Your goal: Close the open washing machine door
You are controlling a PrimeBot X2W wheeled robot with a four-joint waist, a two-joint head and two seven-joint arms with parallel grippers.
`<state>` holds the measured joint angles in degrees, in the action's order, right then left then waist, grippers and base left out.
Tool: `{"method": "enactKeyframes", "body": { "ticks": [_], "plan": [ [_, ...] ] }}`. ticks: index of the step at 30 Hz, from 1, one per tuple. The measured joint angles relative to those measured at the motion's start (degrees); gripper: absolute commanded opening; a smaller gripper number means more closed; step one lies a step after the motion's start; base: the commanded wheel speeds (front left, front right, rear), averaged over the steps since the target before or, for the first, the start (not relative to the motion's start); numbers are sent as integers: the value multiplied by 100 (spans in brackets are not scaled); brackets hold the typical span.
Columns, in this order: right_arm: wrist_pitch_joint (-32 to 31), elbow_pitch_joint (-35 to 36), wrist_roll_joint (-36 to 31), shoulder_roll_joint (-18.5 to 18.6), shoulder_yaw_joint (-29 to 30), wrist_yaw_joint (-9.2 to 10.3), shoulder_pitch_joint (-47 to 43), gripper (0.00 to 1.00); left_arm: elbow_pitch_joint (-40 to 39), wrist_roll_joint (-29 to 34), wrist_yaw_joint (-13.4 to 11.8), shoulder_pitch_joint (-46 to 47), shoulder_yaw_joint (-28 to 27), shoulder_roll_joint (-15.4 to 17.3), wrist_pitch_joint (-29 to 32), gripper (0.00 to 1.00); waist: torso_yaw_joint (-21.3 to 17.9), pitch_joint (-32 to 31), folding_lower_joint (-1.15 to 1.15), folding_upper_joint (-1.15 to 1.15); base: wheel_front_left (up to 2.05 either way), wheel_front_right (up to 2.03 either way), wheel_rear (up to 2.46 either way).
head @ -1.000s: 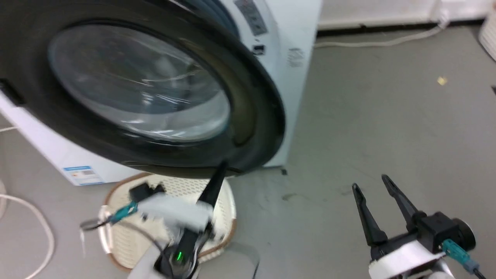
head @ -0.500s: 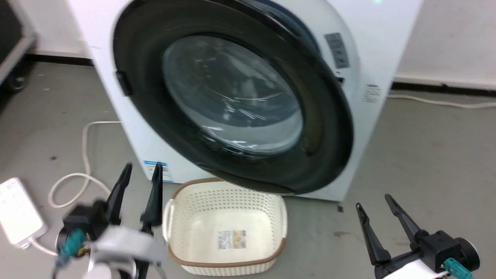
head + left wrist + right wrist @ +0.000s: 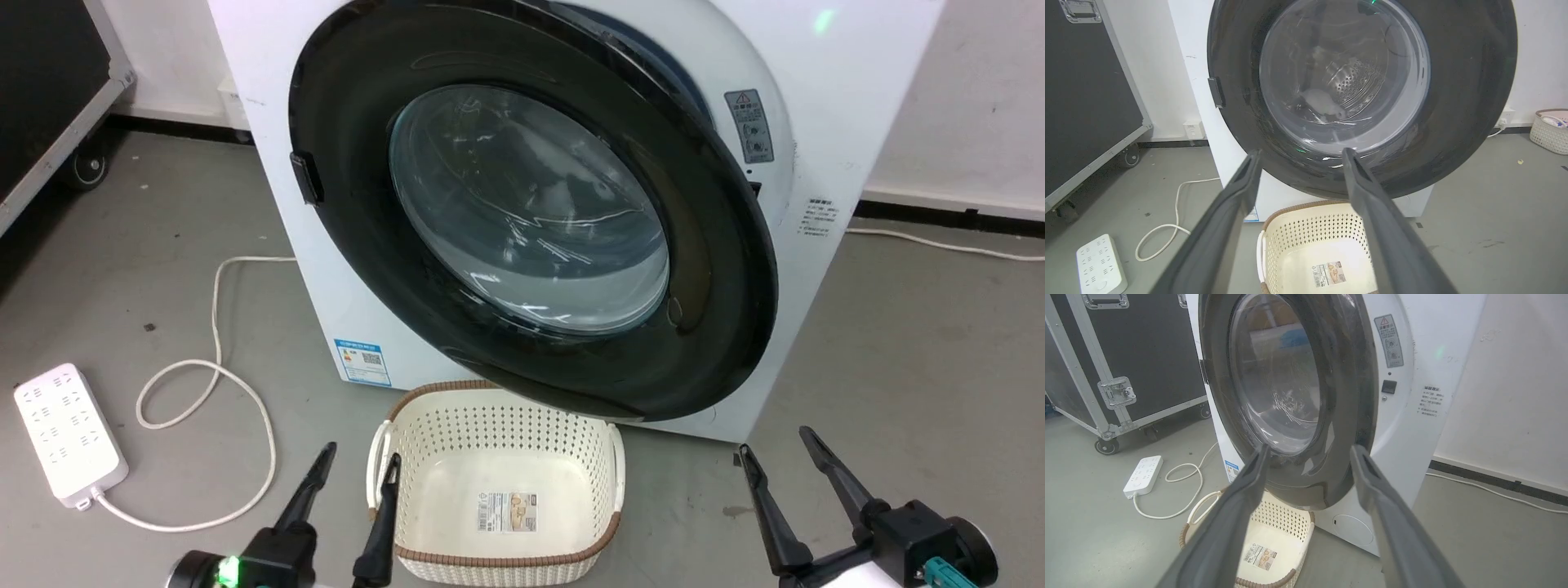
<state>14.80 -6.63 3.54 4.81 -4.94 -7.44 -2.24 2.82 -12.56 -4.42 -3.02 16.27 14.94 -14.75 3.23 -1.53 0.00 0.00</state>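
The washing machine door [image 3: 531, 212], a round door with a wide glossy black rim and a bulging clear glass centre, stands ajar at the mouth of the white front-loading washing machine [image 3: 849, 98]. A small dark hinge piece sits on the door's left edge. In the head view we see a dark gap along its upper right edge, and it is not latched. Through the glass, in the left wrist view, we make out the perforated steel drum [image 3: 1355, 77] and something pale lying in it [image 3: 1323, 106].

On the grey floor [image 3: 898, 343] just below the door stands a cream perforated basket [image 3: 490, 425] with a brown rim, a paper label on its bottom. The left pincer [image 3: 362, 453] hangs low by the basket's near left corner, released, its two dark fingers spread and holding nothing. The right pincer [image 3: 774, 439] sits low to the right, likewise released and empty. Both are well apart from the door.

A white power strip [image 3: 69, 429] and its looped cable [image 3: 216, 359] lie to the machine's left. A blue sticker [image 3: 365, 362] marks the machine's lower front.
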Motion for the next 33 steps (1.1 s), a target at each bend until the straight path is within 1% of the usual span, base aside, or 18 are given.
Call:
{"method": "enactKeyframes", "body": {
  "ticks": [1,2,3,4,7,11,12,13,17,20,24,25,28,30,33],
  "plan": [
    [0,-15,-3,-9,-1,0,-1,100,13,22,5,1,-3,-29,0,100,1,17,0,0,0,0,0],
    [0,-32,-2,-14,-5,0,-1,54,26,42,14,2,-4,-51,0,100,2,34,0,0,0,0,0],
    [0,-37,-2,-20,-12,0,-1,11,43,54,45,4,-10,-68,0,100,2,55,0,0,0,0,0],
    [0,-36,-2,-22,-35,0,2,0,53,79,57,5,-10,-83,0,100,3,79,0,0,0,0,0],
    [0,-35,2,8,-163,0,42,0,54,149,92,39,-11,-136,0,100,18,190,0,0,0,0,0],
    [-89,-29,92,347,-525,0,505,0,19,241,105,292,-25,-246,0,100,93,492,1,0,0,0,0],
    [-376,-9,531,710,-888,0,1071,0,-15,240,97,478,-67,-401,0,100,174,776,1,0,0,0,0],
    [-445,-11,631,876,-978,-8,1261,0,-29,241,97,536,-76,-441,0,100,203,878,1,0,0,0,0],
    [-637,-48,1172,1484,-1016,-8,2057,0,-52,326,105,784,-69,-546,0,100,335,1305,2,0,0,0,0],
    [-770,-190,1588,1797,-978,-15,2614,0,-56,394,108,973,-81,-626,0,100,442,1616,2,0,0,0,0],
    [-906,-494,2234,1950,-878,-14,3154,0,-58,453,122,1131,-77,-760,0,100,599,1952,2,0,0,0,0],
    [-935,-576,2299,2042,-879,-11,3302,0,-58,466,151,1166,-79,-786,0,100,640,2021,2,0,0,0,0],
    [-991,-827,2331,2294,-876,-11,3707,0,-54,501,166,1263,-89,-860,0,100,751,2178,2,0,0,0,0],
    [-1022,-1039,2329,2371,-853,-11,3945,0,-53,522,186,1290,-97,-889,0,100,813,2248,2,0,0,0,0],
    [-1074,-1401,2310,2393,-777,-12,4267,0,-53,542,208,1330,-123,-917,0,100,870,2309,2,0,0,0,0]
  ]
}}
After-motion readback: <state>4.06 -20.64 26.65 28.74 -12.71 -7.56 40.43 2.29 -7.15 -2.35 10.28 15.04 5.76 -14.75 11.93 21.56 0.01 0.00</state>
